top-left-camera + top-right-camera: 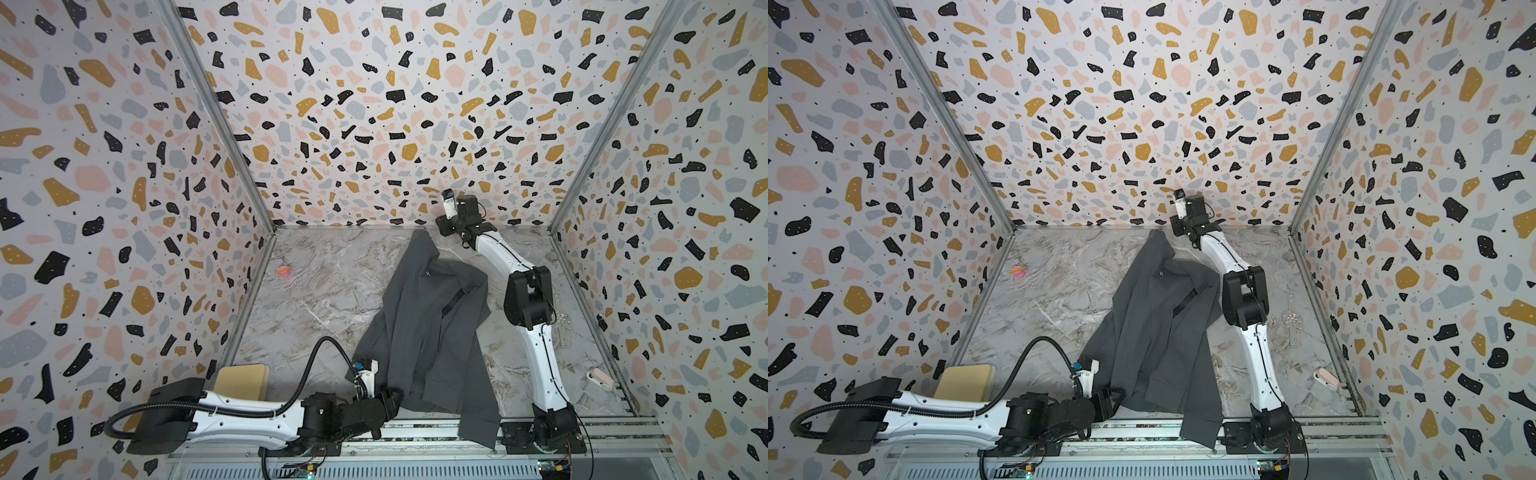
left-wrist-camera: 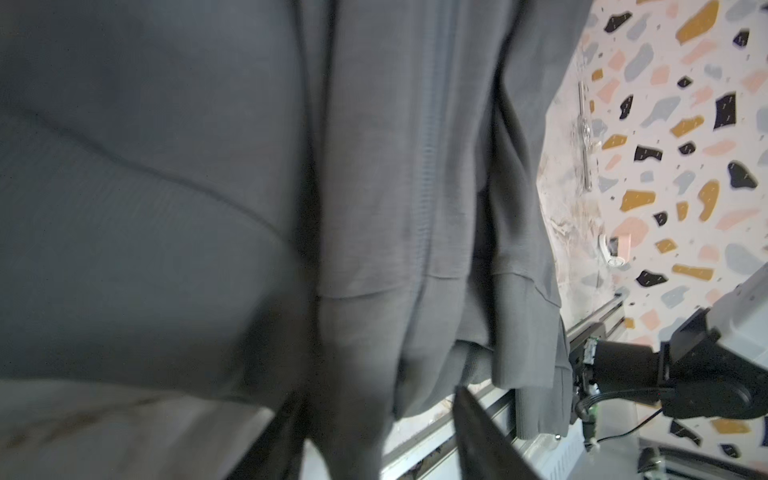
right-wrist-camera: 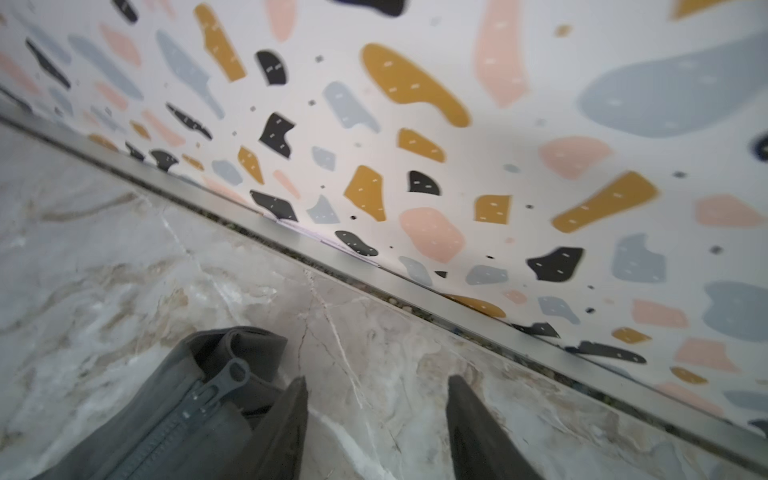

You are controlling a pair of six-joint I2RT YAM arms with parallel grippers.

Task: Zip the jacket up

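The jacket [image 1: 428,316] lay on the marble surface [image 1: 324,299] between the two arms, slightly right of the middle in both top views, front side up with its small white logo showing. Its long axis ran from the near rail to the far wall, leaning a little. The collar [image 3: 245,345] pointed at the far wall and the hem [image 2: 357,332] at the arm bases, with one sleeve end [image 1: 482,415] draped over the rail. In the right wrist view the zipper slider [image 3: 232,374] sat at the top of the collar with closed teeth below it, so the zip looked done up to its end. The right hand [image 3: 377,378] stood just beside the collar, its fingers apart and holding nothing. The left hand [image 2: 374,399] was at the hem, its fingers also apart; fabric hung between them, apparently unpinched (that view was blurred, so this is a cautious reading). The garment looked light, soft and limp, likely to bunch and slide on the smooth marble if pulled from one end only. The sensible holds would be the hem band beside the zip and the small slider pull, with the cloth kept taut between them.
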